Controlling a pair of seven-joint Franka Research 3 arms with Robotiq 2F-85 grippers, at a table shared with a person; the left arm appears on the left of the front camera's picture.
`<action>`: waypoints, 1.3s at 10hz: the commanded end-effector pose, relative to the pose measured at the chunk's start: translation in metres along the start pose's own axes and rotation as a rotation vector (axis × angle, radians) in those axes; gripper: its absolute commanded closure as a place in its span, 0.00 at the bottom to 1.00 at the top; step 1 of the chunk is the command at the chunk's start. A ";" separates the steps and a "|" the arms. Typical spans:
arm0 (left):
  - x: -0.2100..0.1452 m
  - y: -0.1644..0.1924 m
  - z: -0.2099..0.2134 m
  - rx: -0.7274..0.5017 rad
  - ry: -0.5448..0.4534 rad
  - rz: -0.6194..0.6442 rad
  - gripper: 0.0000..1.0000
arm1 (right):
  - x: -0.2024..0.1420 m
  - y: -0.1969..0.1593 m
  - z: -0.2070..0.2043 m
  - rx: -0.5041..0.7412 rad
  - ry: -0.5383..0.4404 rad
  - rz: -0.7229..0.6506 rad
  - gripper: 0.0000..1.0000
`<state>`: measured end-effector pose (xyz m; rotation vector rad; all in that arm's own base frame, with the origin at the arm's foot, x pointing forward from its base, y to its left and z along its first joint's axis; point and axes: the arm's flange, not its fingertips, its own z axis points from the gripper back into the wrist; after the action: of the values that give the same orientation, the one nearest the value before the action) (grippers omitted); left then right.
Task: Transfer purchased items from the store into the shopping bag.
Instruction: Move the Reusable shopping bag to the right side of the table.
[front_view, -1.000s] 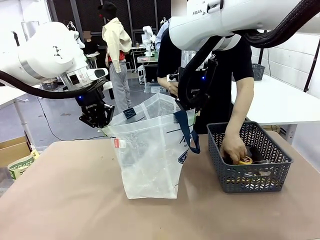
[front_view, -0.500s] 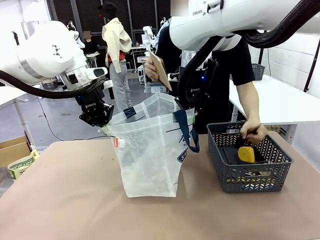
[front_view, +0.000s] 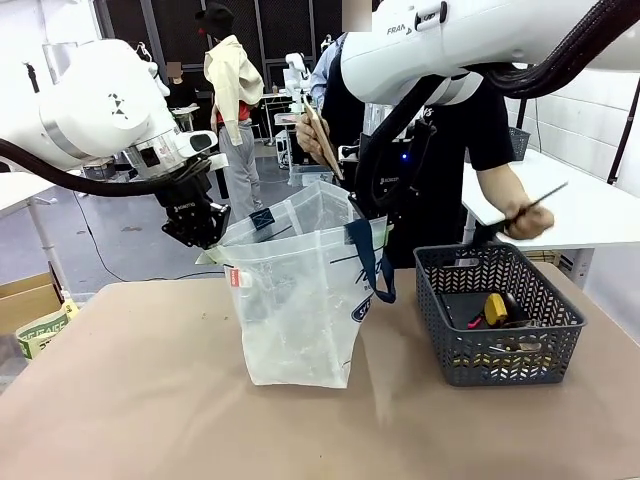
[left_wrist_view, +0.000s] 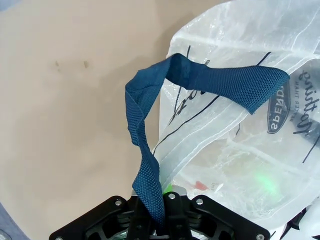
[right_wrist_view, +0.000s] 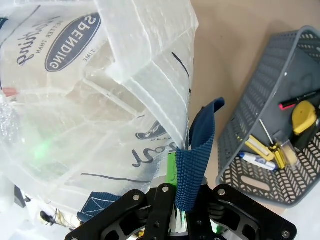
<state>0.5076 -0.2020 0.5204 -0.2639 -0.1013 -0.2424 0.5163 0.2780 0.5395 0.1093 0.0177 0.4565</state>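
**Bag held wide while the person loads it**

Nearest, on the tan surface (front_view: 150, 400), the shopping bag (front_view: 300, 320) stands upright with its mouth spread. The step in hand looks like the holding one: the arms hold the bag open and the person does the carrying.

At the bag's upper left corner, the left claw (front_view: 197, 228) is clamped together on a navy strap handle (left_wrist_view: 200, 80). In the left wrist view that strap rises from between the fingers and loops over the bag's rim. At the bag's upper right corner, the right claw (front_view: 372, 215) is pinched shut on the other strap (right_wrist_view: 192, 167), with a green pad just beside it. The bag therefore hangs from both claws by its handles, its body below them and its base on the surface.

Just right of the bag, and apart from it, the dark grey lattice basket (front_view: 560, 320) holds purchased items yet to be moved. Among them are a yellow piece (front_view: 495, 307), a red-tipped stick (right_wrist_view: 295, 102) and a white pen (right_wrist_view: 257, 161).

Beyond the bag, one hand of the person (front_view: 308, 150) holds a flat brownish piece (front_view: 335, 168) over the bag's mouth. The other hand (front_view: 522, 220), right of the bag and above the basket, pinches a slim dark stick (front_view: 548, 192).

The next move likely calls for both claws to hold firm and level, so the mouth stays wide for those two pieces to drop in
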 end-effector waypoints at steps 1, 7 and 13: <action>0.001 0.001 -0.005 0.039 -0.023 -0.021 1.00 | 0.003 -0.001 -0.001 0.025 -0.020 -0.040 1.00; -0.003 -0.007 -0.011 0.085 0.043 -0.142 1.00 | 0.006 -0.002 -0.001 0.041 -0.030 -0.079 1.00; -0.003 -0.009 -0.012 0.076 0.032 -0.124 1.00 | 0.003 -0.001 -0.001 0.011 -0.014 -0.059 1.00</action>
<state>0.5038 -0.2133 0.5111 -0.1802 -0.0963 -0.3663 0.5196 0.2792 0.5380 0.1221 0.0106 0.3985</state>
